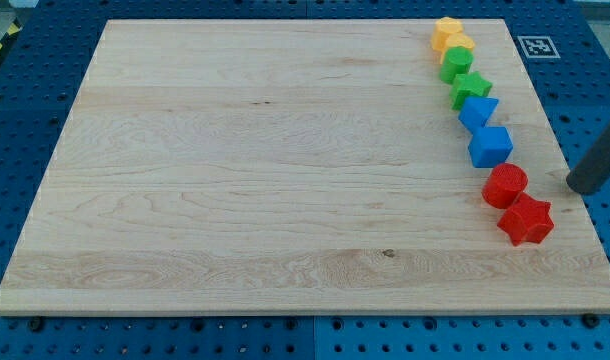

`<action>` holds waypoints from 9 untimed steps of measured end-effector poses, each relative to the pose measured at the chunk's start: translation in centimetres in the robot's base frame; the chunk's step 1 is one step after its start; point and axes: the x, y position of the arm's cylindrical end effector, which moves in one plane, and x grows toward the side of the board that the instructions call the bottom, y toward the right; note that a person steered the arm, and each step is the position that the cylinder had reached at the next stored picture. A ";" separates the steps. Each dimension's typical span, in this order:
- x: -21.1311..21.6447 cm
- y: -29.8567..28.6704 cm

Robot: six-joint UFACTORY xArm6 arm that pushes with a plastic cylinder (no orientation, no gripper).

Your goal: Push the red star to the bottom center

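Nearest the view's bottom, the red star [526,220] is sitting at the lower end of a curved row of blocks along the board's [265,180] right side. Just above it, touching or nearly so, a red cylinder [505,185] is resting; a blue cube [490,146], a second blue block [477,110], a green star [470,88], a green block [456,63] and two yellow blocks [451,38] are trailing upward toward the view's top right. My tip [577,186] is standing to the right of the red pair, apart from both, level with the cylinder. No claw is fitted to this arm, so no open or closed state is applying. Judged from this layout, the tip is sitting on the star's far side because the goal lies leftward along the bottom edge; the push has seemingly not begun. Striking the cylinder first is looking like the main risk.
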 end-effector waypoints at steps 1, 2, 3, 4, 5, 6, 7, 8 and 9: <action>1.6 -2.2; 4.2 -3.1; 5.5 -5.8; 5.5 -11.0; 5.0 -15.0; 2.1 -15.3; -0.4 -16.3; 0.1 -19.6; 1.4 -20.9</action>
